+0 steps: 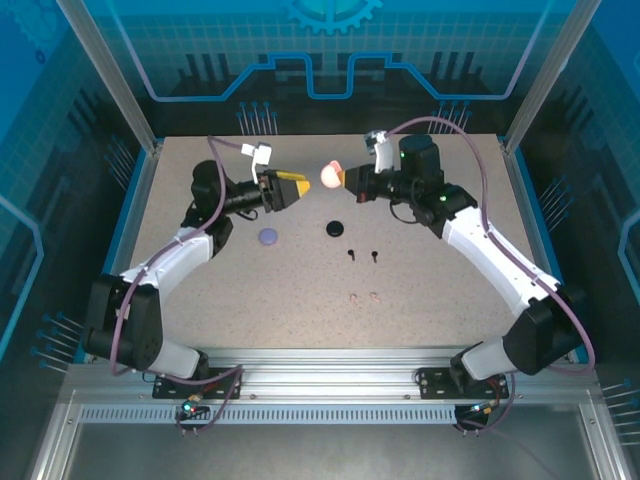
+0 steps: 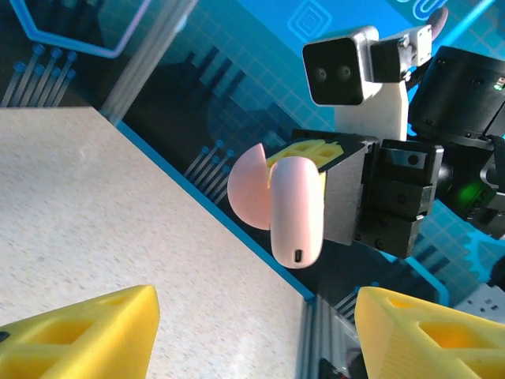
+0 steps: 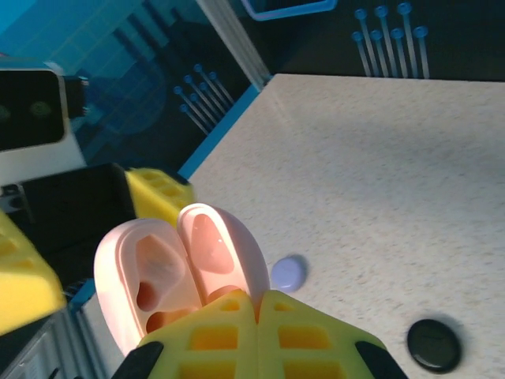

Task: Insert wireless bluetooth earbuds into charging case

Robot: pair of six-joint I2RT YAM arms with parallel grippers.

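Right gripper (image 3: 254,304) has its yellow fingers pressed onto the base of the pink charging case (image 3: 170,272). The case is held up off the table with its lid swung open, and both wells look empty. Left gripper (image 2: 252,328) faces it close by, fingers spread, nothing between them. The pale pink earbuds (image 1: 354,296) lie on the table (image 1: 200,290) front-centre, well apart from their case. The black earbuds (image 1: 352,253) lie just behind them, and the lilac case (image 1: 268,236) and black case (image 1: 336,229) lie flat further back.

The earbuds are probably very light, hard and glossy (likely to skid or roll if nudged). The best hold is a low pinch across the stem. The case shell is rounded and smooth and could twist in the pinch, so grip the base, not the lid.

The surface is flat, speckled beige and matte. There is free space around the buds, with frame posts and blue printed walls well back.
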